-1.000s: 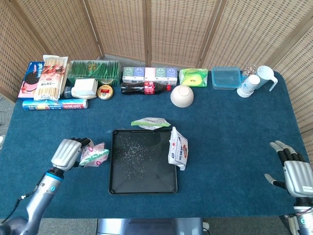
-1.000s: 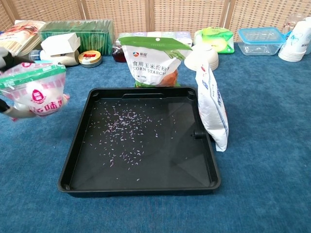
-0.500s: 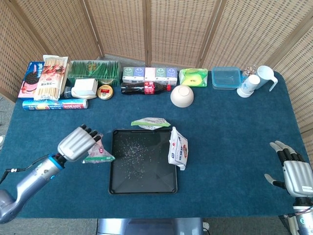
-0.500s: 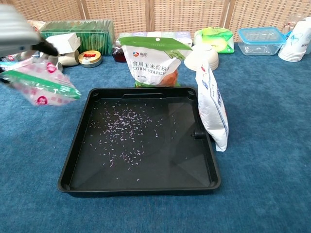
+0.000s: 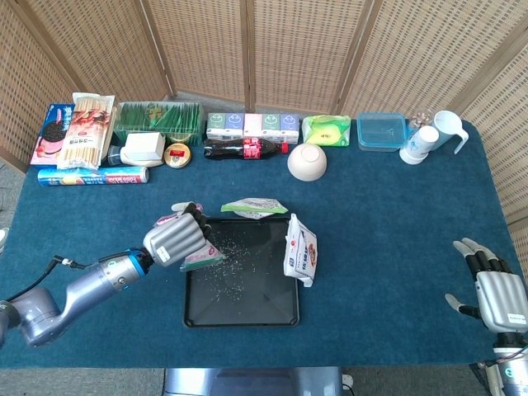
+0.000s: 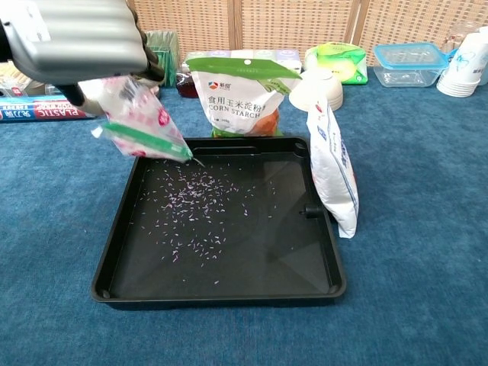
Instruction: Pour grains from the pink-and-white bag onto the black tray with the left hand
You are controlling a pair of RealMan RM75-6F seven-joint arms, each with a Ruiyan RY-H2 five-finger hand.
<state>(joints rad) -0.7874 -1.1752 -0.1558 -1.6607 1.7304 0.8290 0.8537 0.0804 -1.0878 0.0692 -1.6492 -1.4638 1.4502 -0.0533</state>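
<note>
My left hand [image 5: 176,238] [image 6: 76,42] grips the pink-and-white bag [image 6: 141,122] [image 5: 198,256] above the left rear part of the black tray [image 5: 241,312] [image 6: 221,293]. The bag is tipped down to the right, its green-striped mouth over the tray's left side. Small pale grains [image 6: 200,202] lie scattered on the tray floor. My right hand [image 5: 493,289] rests open at the table's right front, far from the tray; only the head view shows it.
A corn starch bag [image 6: 238,95] stands behind the tray and a white-blue bag [image 6: 334,171] leans on its right rim. Boxes, a cola bottle [image 5: 245,149], a bowl [image 5: 307,162], a blue container [image 5: 382,132] and cups line the back edge.
My left hand has carried the bag rightward and up from the table left of the tray to above the tray, tipping its mouth downward. The right hand has stayed put.
</note>
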